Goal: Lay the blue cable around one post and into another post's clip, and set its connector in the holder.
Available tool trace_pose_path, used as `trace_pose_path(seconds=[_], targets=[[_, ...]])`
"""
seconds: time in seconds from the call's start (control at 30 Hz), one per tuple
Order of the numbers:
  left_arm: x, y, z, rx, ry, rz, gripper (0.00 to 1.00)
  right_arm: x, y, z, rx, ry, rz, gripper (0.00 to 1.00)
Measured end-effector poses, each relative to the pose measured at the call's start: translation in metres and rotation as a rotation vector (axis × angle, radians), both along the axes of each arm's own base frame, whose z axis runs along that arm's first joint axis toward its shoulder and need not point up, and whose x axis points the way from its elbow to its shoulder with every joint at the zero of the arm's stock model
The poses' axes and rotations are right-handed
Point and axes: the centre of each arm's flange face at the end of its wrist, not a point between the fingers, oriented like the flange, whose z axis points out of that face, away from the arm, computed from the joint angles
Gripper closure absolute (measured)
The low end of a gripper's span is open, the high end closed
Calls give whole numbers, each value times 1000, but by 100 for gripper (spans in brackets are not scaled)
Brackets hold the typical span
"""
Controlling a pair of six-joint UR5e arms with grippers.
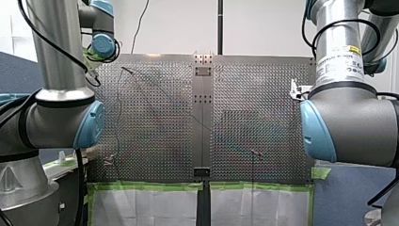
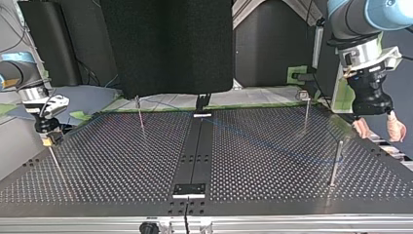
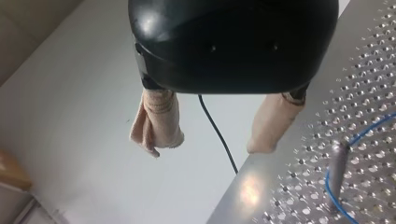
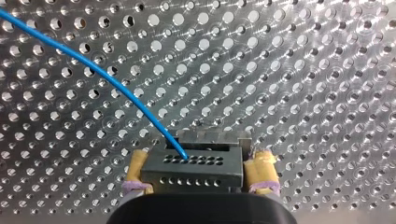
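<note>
My right tool (image 4: pixel 200 164) clamps the connector (image 4: pixel 191 171) over the table (image 4: pixel 303 70); left tool (image 3: pixel 208 145) gapes beyond its edge.

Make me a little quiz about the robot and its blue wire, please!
1. True or false: my left gripper is holding the blue cable.
2. What is clamped between my right gripper and its yellow pads? A) a screwdriver B) the connector C) nothing
3. Fill in the blank: in the left wrist view, the blue cable bends beside a thin metal ____.

Key
1. False: it is open and empty.
2. B.
3. post.
</note>
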Motion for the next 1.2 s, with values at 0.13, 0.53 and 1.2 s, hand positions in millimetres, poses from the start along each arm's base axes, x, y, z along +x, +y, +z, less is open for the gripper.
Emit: trace_pose_path(seconds=[0.13, 0.53, 1.2], targets=[[1, -5, 16, 40, 14, -15, 0, 0, 0, 0, -1, 0, 0, 11], [17, -37, 31, 141, 102, -135, 0, 0, 0, 0, -2, -2, 0, 11], [0, -87, 52, 286, 237, -136, 0, 0, 0, 0, 2, -3, 1, 11]])
